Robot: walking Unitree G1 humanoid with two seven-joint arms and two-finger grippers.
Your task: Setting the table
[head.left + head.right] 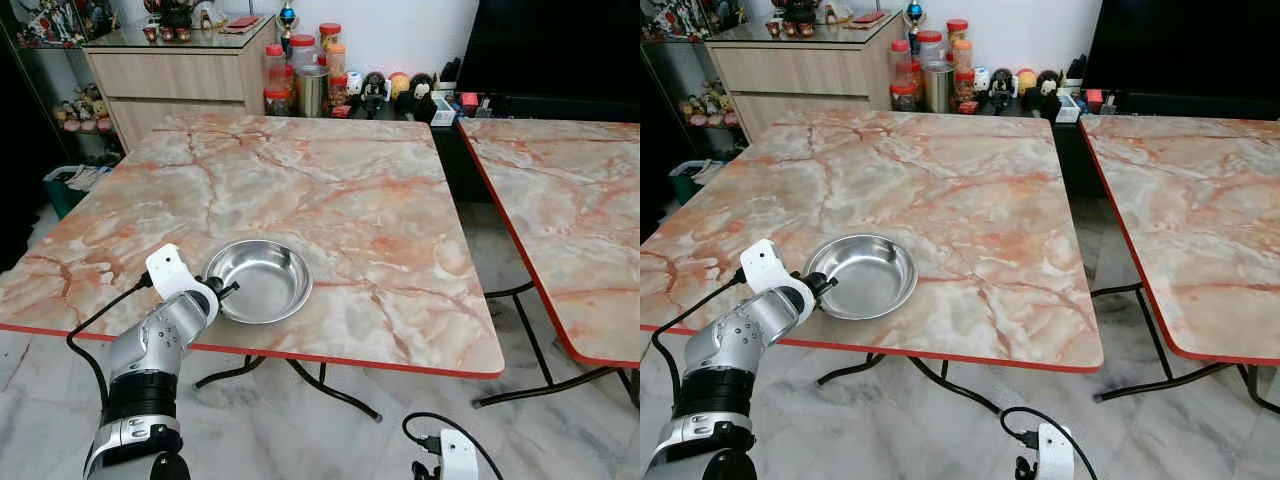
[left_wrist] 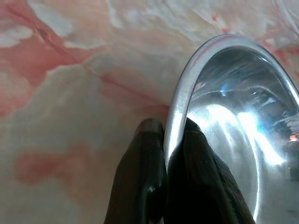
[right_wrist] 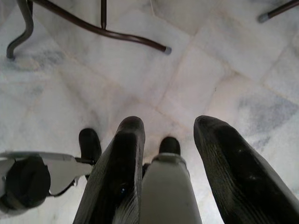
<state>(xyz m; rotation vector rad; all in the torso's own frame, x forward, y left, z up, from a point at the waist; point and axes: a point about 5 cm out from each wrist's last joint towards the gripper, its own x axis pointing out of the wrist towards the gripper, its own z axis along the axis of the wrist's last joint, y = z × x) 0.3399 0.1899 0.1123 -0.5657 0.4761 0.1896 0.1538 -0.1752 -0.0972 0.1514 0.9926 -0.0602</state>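
Observation:
A shiny steel bowl (image 1: 265,280) sits on the marble-patterned table (image 1: 350,180), close to its front left edge. My left gripper (image 1: 222,290) is shut on the bowl's near rim. In the left wrist view one black finger (image 2: 147,144) lies outside the rim and the other inside the bowl (image 2: 233,130), which rests flat on the tabletop. My right gripper (image 3: 168,128) hangs low beside my body, pointing at the tiled floor, open with nothing between its fingers.
A second marble table (image 1: 570,200) stands to the right across a narrow gap. Behind are a wooden cabinet (image 1: 170,70), red-lidded jars (image 1: 300,55) and small figurines (image 1: 395,90). Black table legs (image 1: 330,385) cross the white floor.

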